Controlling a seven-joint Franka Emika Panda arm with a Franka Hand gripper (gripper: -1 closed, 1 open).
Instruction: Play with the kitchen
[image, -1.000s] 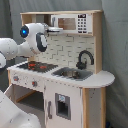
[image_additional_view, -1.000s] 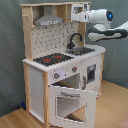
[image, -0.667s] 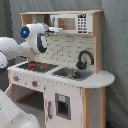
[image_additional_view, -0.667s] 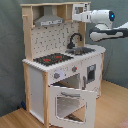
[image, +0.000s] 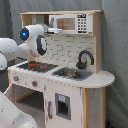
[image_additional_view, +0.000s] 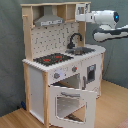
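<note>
One second has brought almost no visible change: the arm is in nearly the same pose in both exterior views as in the pictures taken just before. The end effector hangs high against the upper part of the kitchen, right at the front of the microwave on the top shelf. Whether the end effector is spread or pressed together, I cannot tell, nor whether it touches the microwave or stops just short of it.

Below the end effector lie the black hob with its red rings and the sink. The black faucet rises above the sink, at its back. The grey hood sits level with the end effector, beside it toward the second exterior view's left. Far beneath, the oven door hangs open, swung out sideways.

So small a shift suggests a slow, careful stage, probably a probe at the microwave's door or buttons. The play is likely in mid-course: the oven already stands open and the upper shelf is now in hand. A hard push up there could rock the light cabinet.
</note>
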